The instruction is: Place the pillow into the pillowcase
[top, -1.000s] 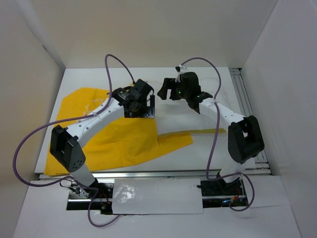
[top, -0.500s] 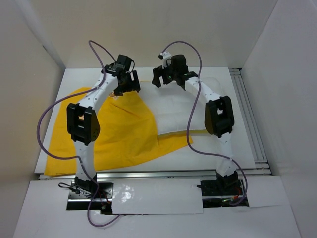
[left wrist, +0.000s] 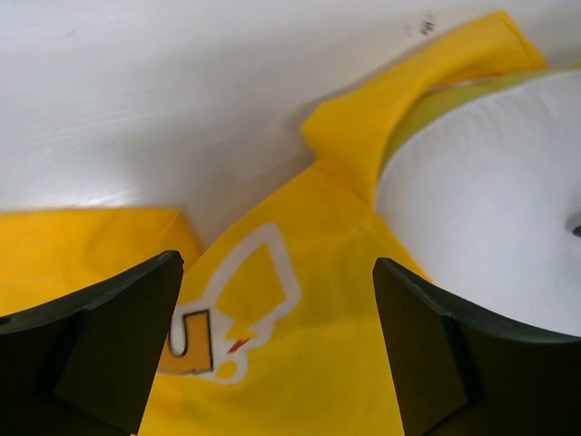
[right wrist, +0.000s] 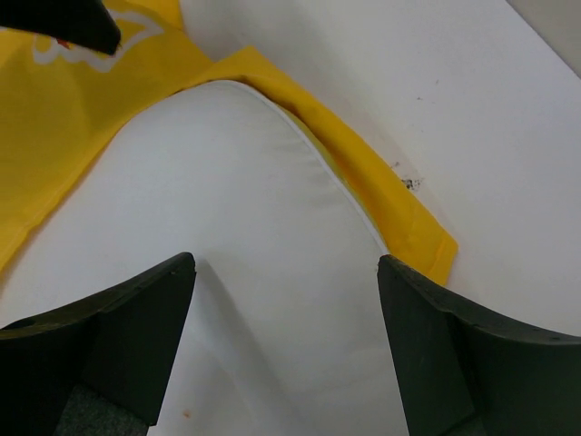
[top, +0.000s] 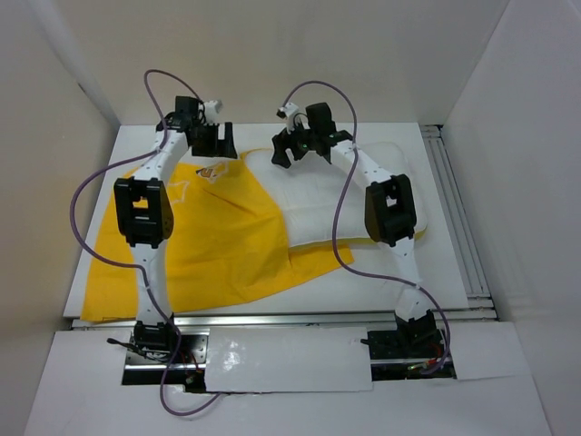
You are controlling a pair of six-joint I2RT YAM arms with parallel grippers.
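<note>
The pillow (top: 318,204) lies white and puffy in the middle-right of the top view, its long side running from the centre towards the right side of the table (top: 436,272). Its left end meets the pillowcase (top: 209,250), a bright yellow sheet spread over the left half of the frame. A narrow yellow strip shows along the pillow's lower edge.

In the right wrist view a yellow fold hugs the pillow's rounded rim from the upper left down to the right of centre. That corner sits on or in the case. How far the pillow reaches inside I cannot tell. The left wrist view shows the same rounded white end at the right of the frame, bordered by a darker yellow-green band of fabric. Flat yellow cloth fills the lower centre there, and a white-outlined cartoon print (left wrist: 241,304) lies on it, lower left of centre.

The left gripper (top: 216,142) hangs over the pillowcase's upper edge, upper left of centre in the top view. Its fingers (left wrist: 113,350) stand wide apart with only cloth seen between them, grasping nothing. The right gripper (top: 292,145) hovers just to the right of it, over the pillow's upper left corner. Its fingers (right wrist: 118,345) are likewise spread and released, with bare pillow surface between them. Whether either set of tips touches the fabric I cannot tell.

Metal rails (top: 458,213) run along the table's right edge, and plain pale walls close in the upper part of the frame.
</note>
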